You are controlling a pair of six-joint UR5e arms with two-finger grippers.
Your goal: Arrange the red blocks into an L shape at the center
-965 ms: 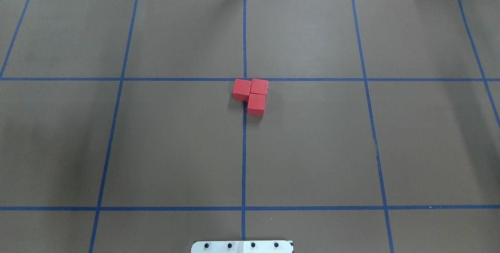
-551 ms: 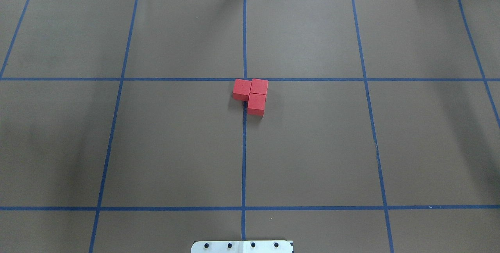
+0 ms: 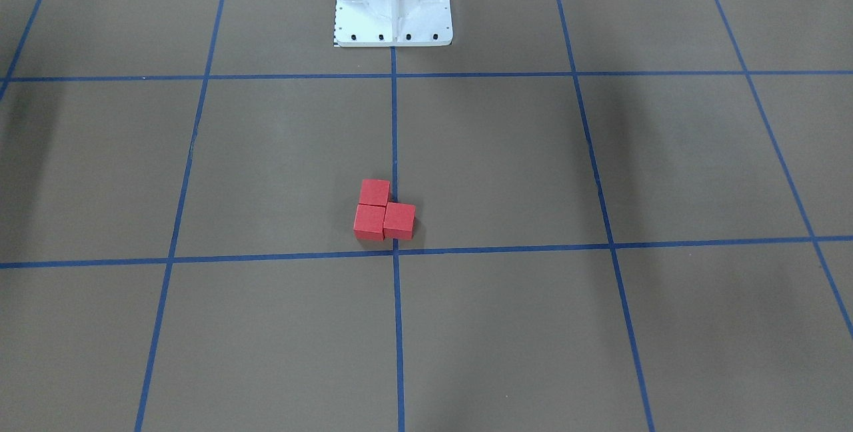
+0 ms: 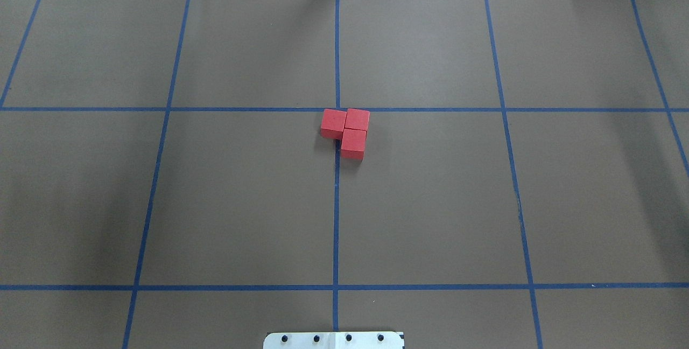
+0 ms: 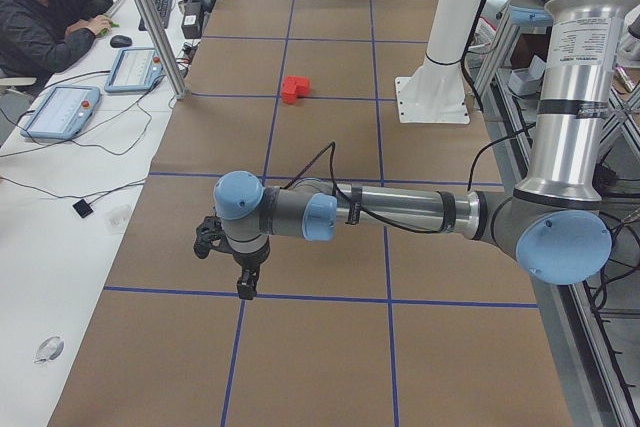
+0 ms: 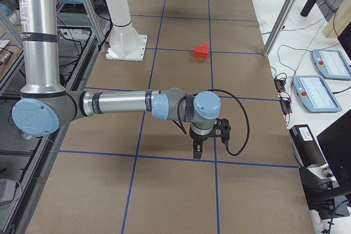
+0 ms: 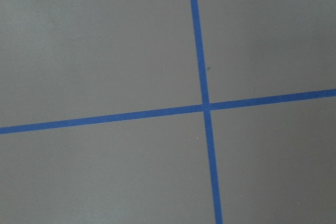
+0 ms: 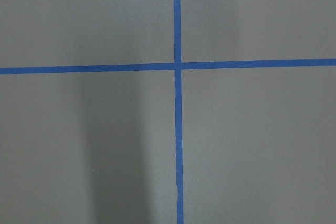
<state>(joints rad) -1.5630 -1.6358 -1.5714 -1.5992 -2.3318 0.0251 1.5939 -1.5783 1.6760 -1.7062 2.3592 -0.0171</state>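
Three red blocks sit touching in an L shape just on the robot's side of the center tape crossing (image 4: 337,109): one (image 4: 333,123), one (image 4: 357,119) and one (image 4: 353,143). They also show in the front view (image 3: 369,221), the left view (image 5: 294,89) and the right view (image 6: 201,51). My left gripper (image 5: 245,287) hangs over a tape crossing far from the blocks, at the table's left end. My right gripper (image 6: 197,150) hangs likewise at the right end. I cannot tell whether either is open or shut. Both wrist views show only brown surface and tape lines.
The white robot base plate (image 3: 393,5) stands at the table's near edge (image 4: 334,340). An operator (image 5: 50,17) sits beside the table with control tablets (image 5: 60,112). More tablets (image 6: 318,91) and a metal post (image 6: 285,12) are on the far side.
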